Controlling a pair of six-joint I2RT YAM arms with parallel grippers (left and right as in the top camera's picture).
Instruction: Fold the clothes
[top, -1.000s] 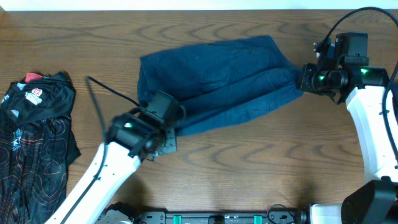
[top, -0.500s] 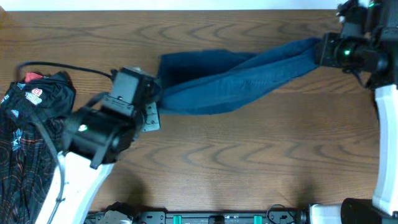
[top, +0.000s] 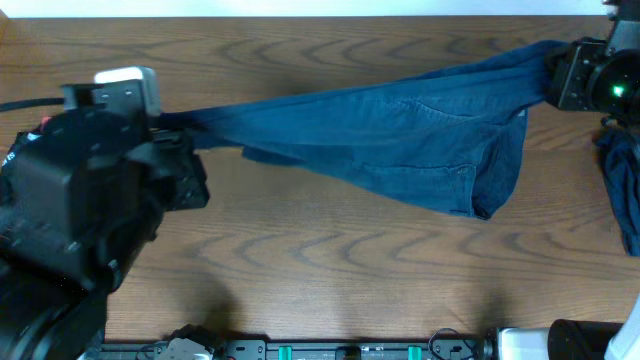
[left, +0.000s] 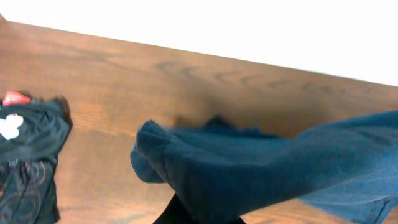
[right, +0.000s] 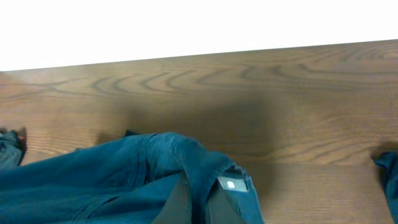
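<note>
Basically the denim garment (top: 400, 130) hung stretched btwn both arms above the surface (top: 330, 270). Its long axis ran approx. 9-to-3 in the overhead view, w/ the right end tipped up toward 2 o'clock. The left gripper (top: 188, 145) was clamped on the narrow end at 9 o'clock. The wrist view showed cloth bunched over the fingers, so the fingers themselves were mostly hidden. The right gripper (top: 558, 75) was closed tight on the other end at 2 o'clock, w/ cloth and a small white label draped over it. The wide part, w/ pocket seams, sagged toward 5 o'clock and sat nearer the right arm. Couldn't tell if that low corner touched the wood.

My read: the next move turns on the left gripper letting go while the right one keeps its hold.

Room-wise, 6 o'clock of the garment was bare wood, the widest open patch. At 12 o'clock the far edge ran close behind the right gripper, so little margin there. The black jersey (left: 28, 155) lay at 9 o'clock, beside and partly under the left arm. Another blue cloth (top: 622, 190) hung at the 3-to-4 o'clock edge, near the sagging corner but apart from it. Both could snag if the spread drifted sideways.
</note>
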